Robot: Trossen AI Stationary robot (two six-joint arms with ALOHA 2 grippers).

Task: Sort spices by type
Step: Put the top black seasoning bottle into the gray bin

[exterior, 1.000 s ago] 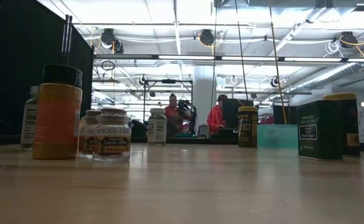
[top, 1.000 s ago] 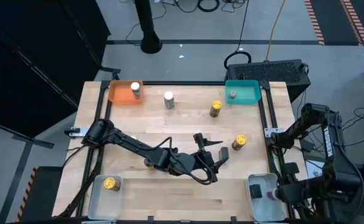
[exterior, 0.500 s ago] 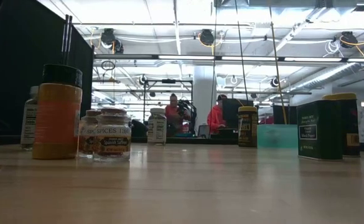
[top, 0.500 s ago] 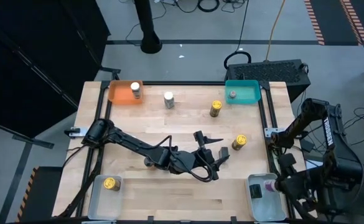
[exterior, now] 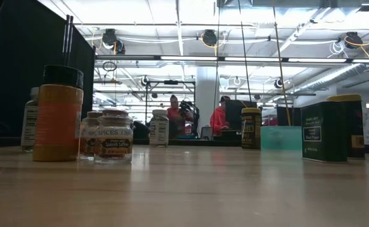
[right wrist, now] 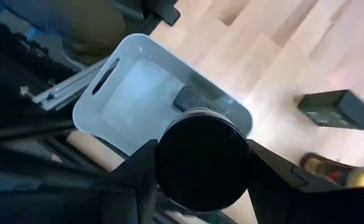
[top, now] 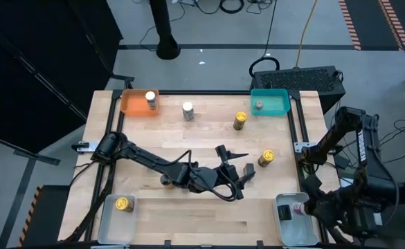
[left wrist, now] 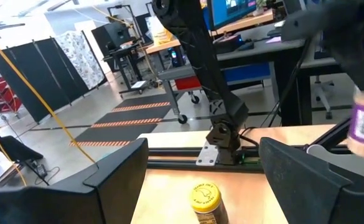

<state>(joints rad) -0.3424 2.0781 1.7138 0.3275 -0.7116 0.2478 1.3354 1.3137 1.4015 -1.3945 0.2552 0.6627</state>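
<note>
while the right gripper (right wrist: 197, 163) hangs over the clear tray (right wrist: 135, 59), clamped on a dark-lidded jar (right wrist: 201, 158), a tilted release could tip it onto the tin already inside. left gripper (top: 235, 173) rests open mid-table, facing a gold-lidded jar (top: 266, 158).

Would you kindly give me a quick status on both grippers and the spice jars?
Left gripper open, mid-table, facing a gold-lidded jar. Right gripper shut on a dark-lidded jar above the clear tray. A tin in the tray could be in the way.
</note>
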